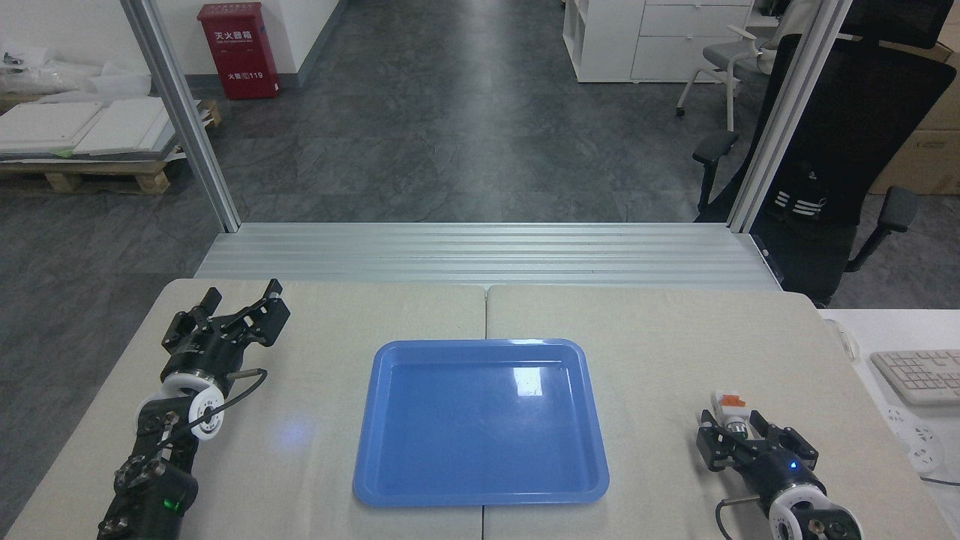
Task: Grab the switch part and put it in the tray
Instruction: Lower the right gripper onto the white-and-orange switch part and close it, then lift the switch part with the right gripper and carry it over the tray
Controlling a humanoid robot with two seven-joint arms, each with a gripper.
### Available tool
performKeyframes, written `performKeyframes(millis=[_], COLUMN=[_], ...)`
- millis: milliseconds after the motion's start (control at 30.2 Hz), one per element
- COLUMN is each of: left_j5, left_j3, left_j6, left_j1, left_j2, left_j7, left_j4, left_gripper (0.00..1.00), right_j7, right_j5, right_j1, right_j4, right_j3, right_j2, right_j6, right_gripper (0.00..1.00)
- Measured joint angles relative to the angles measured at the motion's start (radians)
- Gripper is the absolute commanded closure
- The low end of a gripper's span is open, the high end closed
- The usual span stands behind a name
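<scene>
The switch part [727,407] lies on the table at the right front, its white block and orange piece pointing away from me. Its silvery neck runs back between the fingers of my right gripper [735,429], which stands open on either side of it; the green end is hidden by the gripper. No contact between fingers and part can be made out. The blue tray [480,344] sits in the middle of the table with nothing in it, well to the left of the part. My left gripper [244,294] rests open at the table's left back, holding nothing.
A white keyboard [916,375] lies on a side table at the far right. An aluminium rail [480,251] runs along the table's back edge, with two slanted metal posts at its ends. A black office chair [840,165] stands behind the right post.
</scene>
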Motion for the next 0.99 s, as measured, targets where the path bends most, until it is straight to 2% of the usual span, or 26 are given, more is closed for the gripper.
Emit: performKeyframes(millis=[99, 364, 563, 728, 861, 993], left_j5=[0.0, 0.0, 0.0, 0.0, 0.0, 0.0], left_j3=[0.0, 0.0, 0.0, 0.0, 0.0, 0.0], left_j6=[0.0, 0.0, 0.001, 0.0, 0.001, 0.001], left_j1=[0.0, 0.0, 0.0, 0.0, 0.0, 0.0], left_j2=[0.0, 0.0, 0.0, -0.001, 0.0, 0.0], left_j7=[0.0, 0.0, 0.0, 0.001, 0.001, 0.001], left_j4=[0.0, 0.0, 0.0, 0.0, 0.0, 0.0], left_gripper=[0.0, 0.0, 0.0, 0.0, 0.0, 0.0], right_j7=[0.001, -0.005, -0.007, 0.071, 0.162, 0.216], right_j5=[0.0, -0.003, -0.01, 0.023, 0.102, 0.151], right_j1=[-0.003, -0.026, -0.081, -0.159, -0.212, -0.226], right_j4=[0.001, -0.003, -0.091, -0.201, -0.251, -0.261], right_j3=[0.017, 0.015, -0.02, 0.041, 0.197, 0.334], right_j2=[0.0, -0.002, 0.021, 0.103, 0.195, 0.258], right_j6=[0.027, 0.046, 0.066, 0.119, 0.223, 0.308], right_gripper=[0.77, 0.8, 0.8, 0.79, 0.79, 0.78])
